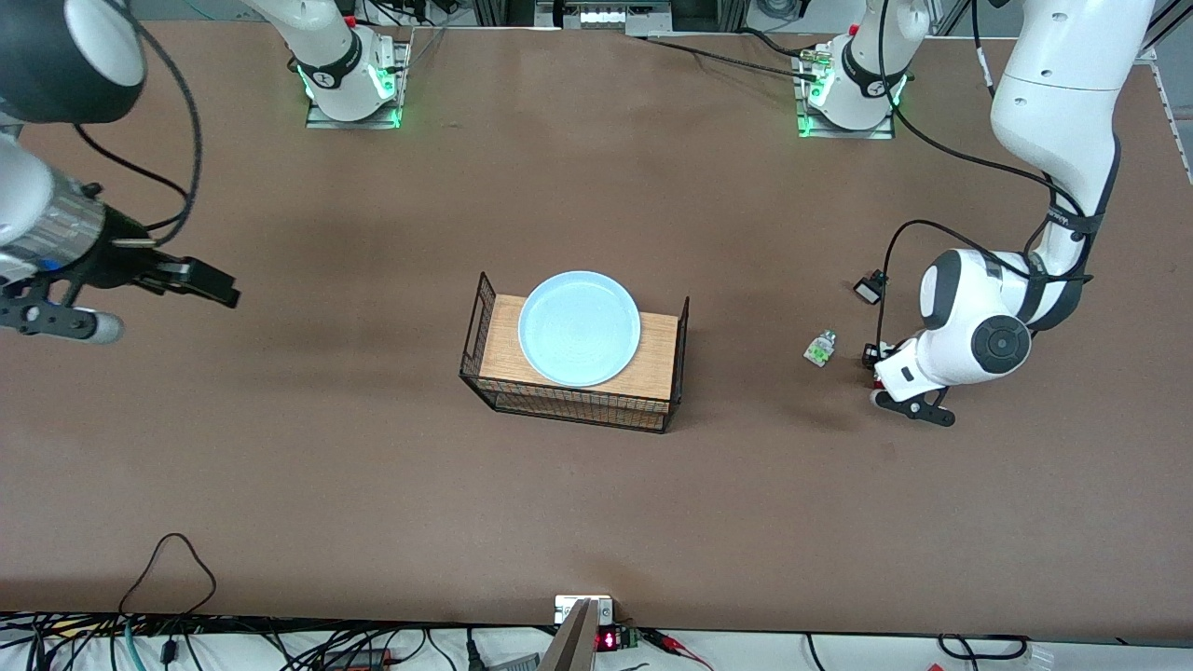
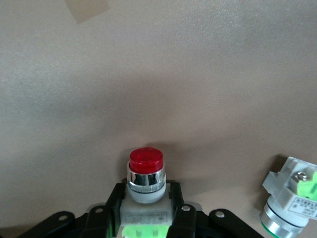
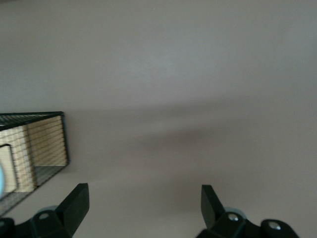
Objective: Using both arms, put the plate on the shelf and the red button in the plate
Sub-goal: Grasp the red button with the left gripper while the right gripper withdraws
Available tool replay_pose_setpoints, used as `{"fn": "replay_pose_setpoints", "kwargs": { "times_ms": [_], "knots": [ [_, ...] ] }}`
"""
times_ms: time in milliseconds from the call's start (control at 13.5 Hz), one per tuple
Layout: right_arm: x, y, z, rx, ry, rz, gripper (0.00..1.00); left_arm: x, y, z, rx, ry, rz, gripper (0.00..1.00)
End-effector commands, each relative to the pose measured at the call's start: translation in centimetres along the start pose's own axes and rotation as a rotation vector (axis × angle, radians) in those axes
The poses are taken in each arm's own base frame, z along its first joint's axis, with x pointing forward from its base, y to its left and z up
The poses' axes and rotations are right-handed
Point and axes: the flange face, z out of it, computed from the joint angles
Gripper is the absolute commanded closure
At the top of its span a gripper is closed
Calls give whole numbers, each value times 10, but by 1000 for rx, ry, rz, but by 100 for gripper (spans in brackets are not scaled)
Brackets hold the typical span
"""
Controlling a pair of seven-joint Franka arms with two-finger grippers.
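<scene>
The pale blue plate (image 1: 579, 328) lies on the wooden top of a black wire rack (image 1: 485, 321) at the table's middle. My left gripper (image 1: 874, 359) is low at the table toward the left arm's end. In the left wrist view the left gripper (image 2: 146, 198) is shut on the whitish body of the red button (image 2: 146, 161), one black finger (image 2: 115, 203) on each side, the red cap sticking out ahead. My right gripper (image 1: 219, 287) hangs open and empty over bare table at the right arm's end; its fingers (image 3: 78, 201) stand wide apart.
A similar white-green part without a red cap (image 1: 820, 348) lies on the table just beside the left gripper, toward the rack; it also shows in the left wrist view (image 2: 292, 196). The rack's corner (image 3: 47, 141) shows in the right wrist view. Cables run along the table's front edge.
</scene>
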Motion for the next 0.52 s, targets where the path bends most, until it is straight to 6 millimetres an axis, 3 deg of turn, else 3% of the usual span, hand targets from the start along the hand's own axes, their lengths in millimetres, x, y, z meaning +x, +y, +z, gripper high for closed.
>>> {"fn": "replay_pose_setpoints", "kwargs": {
  "times_ms": [0,148,222,370,444],
  "knots": [
    [6,55,-2,-5,-11,-87,0,2,-4,-64,16,-27,13,85],
    [4,91,-1,-2,-27,-136,0,-3,3,-114,13,-92,11,85],
    [2,99,-5,-5,-25,-120,0,-2,10,-142,17,-97,17,84],
    [-6,98,-1,-9,-48,-90,0,-2,20,-197,11,-94,21,83],
    [-10,97,3,-19,-46,-84,0,-2,35,-226,4,-101,32,84]
  ]
}}
